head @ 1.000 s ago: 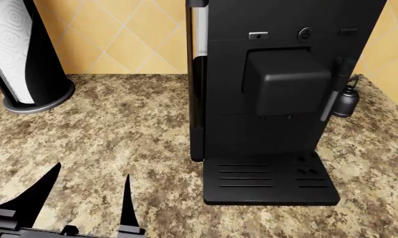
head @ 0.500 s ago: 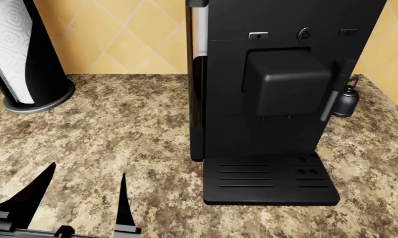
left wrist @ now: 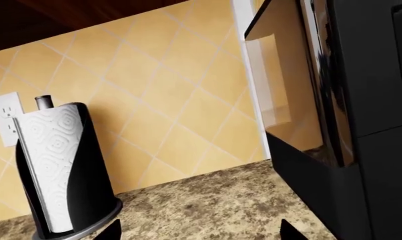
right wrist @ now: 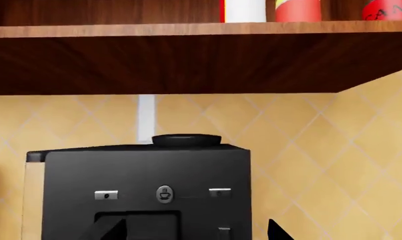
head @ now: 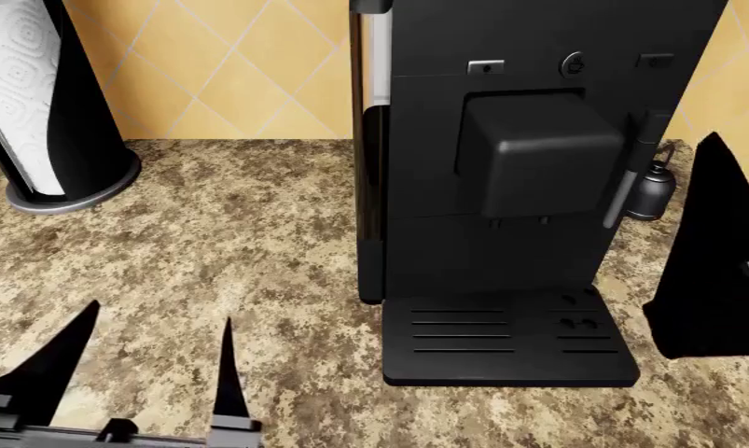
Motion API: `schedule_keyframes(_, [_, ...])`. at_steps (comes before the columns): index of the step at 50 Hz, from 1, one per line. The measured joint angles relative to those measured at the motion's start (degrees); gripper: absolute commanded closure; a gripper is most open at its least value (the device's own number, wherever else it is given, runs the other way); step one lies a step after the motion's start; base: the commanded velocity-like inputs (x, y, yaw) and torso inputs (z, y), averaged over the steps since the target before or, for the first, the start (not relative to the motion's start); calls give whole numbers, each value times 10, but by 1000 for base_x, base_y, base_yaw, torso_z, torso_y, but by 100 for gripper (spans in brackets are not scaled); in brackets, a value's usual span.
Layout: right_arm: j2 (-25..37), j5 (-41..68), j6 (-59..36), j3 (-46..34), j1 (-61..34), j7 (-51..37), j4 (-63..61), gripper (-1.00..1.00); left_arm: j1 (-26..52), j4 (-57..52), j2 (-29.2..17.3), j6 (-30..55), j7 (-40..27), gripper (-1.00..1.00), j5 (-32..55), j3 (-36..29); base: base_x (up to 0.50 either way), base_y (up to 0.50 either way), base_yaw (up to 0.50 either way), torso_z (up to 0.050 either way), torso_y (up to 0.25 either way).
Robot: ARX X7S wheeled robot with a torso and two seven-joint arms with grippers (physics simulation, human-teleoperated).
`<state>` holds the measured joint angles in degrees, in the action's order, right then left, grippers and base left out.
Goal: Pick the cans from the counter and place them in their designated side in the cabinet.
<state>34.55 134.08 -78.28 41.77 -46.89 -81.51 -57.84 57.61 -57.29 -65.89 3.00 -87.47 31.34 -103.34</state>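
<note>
Black left gripper (head: pixel 131 373) wide open, holding nothing | right gripper: can't tell | you may bump big black coffee machine (head: pixel 523 177).

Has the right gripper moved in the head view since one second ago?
Yes. The right gripper was out of view then; now it is in frame at the right edge, beside the coffee machine and its drip tray.

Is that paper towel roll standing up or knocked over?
Upright. The paper towel roll stands vertically in its black holder on the counter, against the tiled wall.
</note>
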Motion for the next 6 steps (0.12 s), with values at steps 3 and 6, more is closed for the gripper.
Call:
schedule_keyframes(3, [-18,43,-30,42,16,-22,-6,-100,-3,0,-1,-1,0,-100,-4,3,0,0,0,0,0])
schedule_keyframes(6, [-28,84,-53,84,32,-38,-10,-100,-5,1,-1,-2,0,-100,-7,6,0,0,0,0,0])
